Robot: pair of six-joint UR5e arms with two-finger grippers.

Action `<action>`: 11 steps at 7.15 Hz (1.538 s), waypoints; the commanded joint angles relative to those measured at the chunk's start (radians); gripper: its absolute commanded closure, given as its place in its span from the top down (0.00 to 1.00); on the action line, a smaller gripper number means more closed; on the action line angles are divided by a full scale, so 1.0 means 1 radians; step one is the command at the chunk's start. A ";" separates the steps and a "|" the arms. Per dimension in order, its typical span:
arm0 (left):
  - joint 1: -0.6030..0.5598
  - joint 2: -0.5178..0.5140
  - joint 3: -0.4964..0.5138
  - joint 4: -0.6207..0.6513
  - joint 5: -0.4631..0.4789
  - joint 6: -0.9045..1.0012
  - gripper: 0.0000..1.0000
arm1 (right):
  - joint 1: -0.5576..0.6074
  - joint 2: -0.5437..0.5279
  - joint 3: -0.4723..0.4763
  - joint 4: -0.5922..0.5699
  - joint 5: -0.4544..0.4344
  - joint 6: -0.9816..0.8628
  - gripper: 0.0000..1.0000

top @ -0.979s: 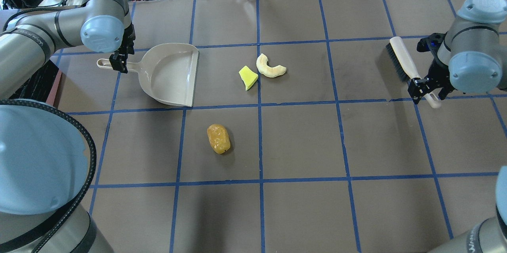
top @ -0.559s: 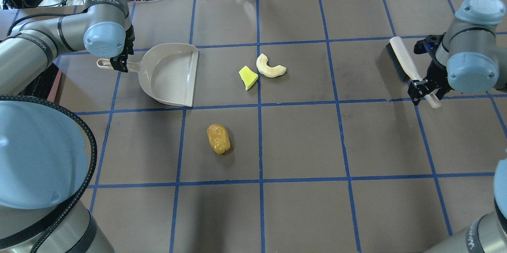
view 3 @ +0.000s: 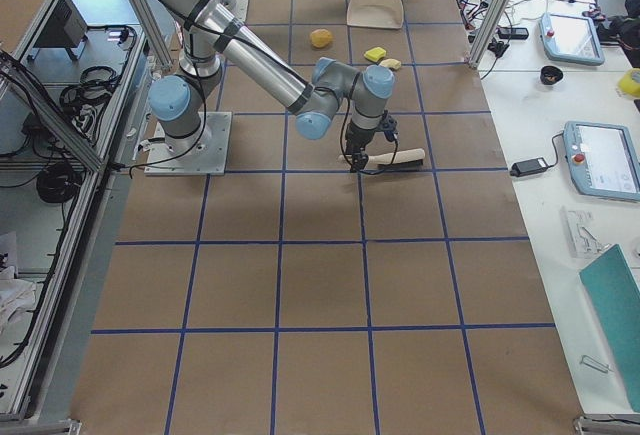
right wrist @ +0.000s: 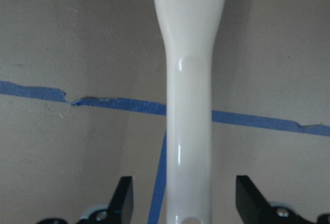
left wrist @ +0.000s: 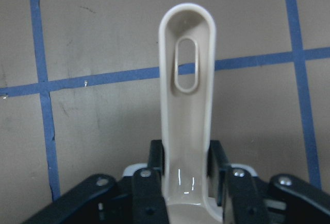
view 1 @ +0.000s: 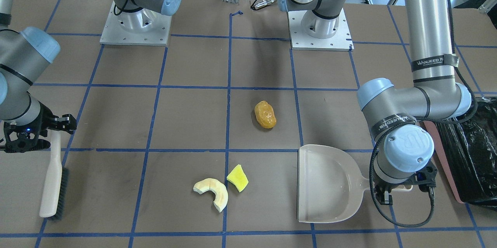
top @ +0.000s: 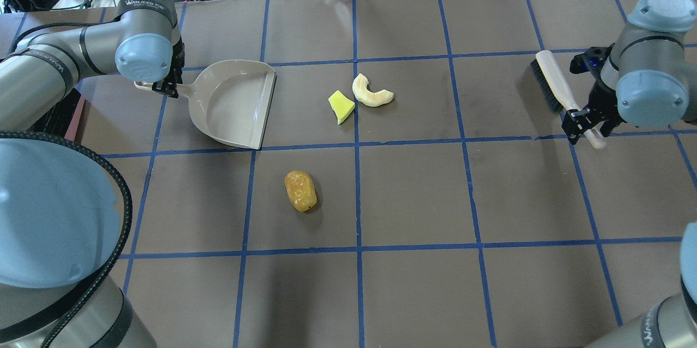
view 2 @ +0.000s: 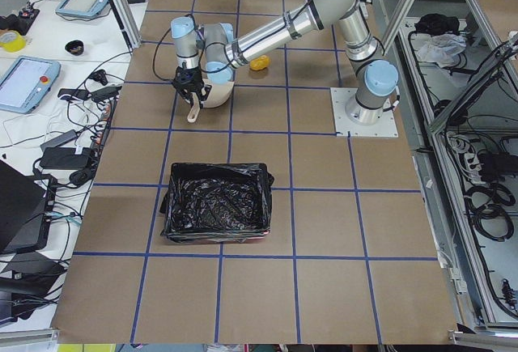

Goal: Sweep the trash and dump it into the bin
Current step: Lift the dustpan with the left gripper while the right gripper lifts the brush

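Three bits of trash, orange lump (top: pixel 300 190), cream crescent (top: pixel 370 92) and yellow-green wedge (top: pixel 341 107), lie unswept on the counter (top: pixel 435 201) between left pincer (top: pixel 163 86) and right pincer (top: pixel 585 122). One dustpan (top: pixel 231 103) has just swivelled slightly, its handle clamped in the left pincer, so it looks ready to move. The right pincer gapes astride the one brush (top: pixel 550 84), not yet gripping. One bin (view 2: pixel 217 171) waits behind the left pincer.

The dustpan (top: pixel 231 103) has turned a little on the desk (top: pixel 414 190). The far corner of its open lip has swung toward the desk's right edge, and the near corner has swung back toward the left edge. The lip now slants and faces more toward the orange-brown lump (top: pixel 300 190). The left gripper (top: pixel 165 85) on the handle has shifted slightly with it. The left arm's wrist joints have come nearer the robot's edge of the desk.
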 commanded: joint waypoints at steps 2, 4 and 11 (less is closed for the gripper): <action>0.000 0.016 0.036 -0.013 0.021 -0.027 0.00 | 0.001 -0.001 -0.003 0.004 0.003 -0.001 0.57; -0.003 0.010 0.094 -0.083 0.029 -0.102 0.00 | 0.001 -0.003 -0.005 0.004 0.032 0.004 0.44; -0.171 -0.089 0.261 -0.230 0.056 -0.300 0.00 | 0.013 -0.053 -0.008 -0.002 0.071 0.010 0.06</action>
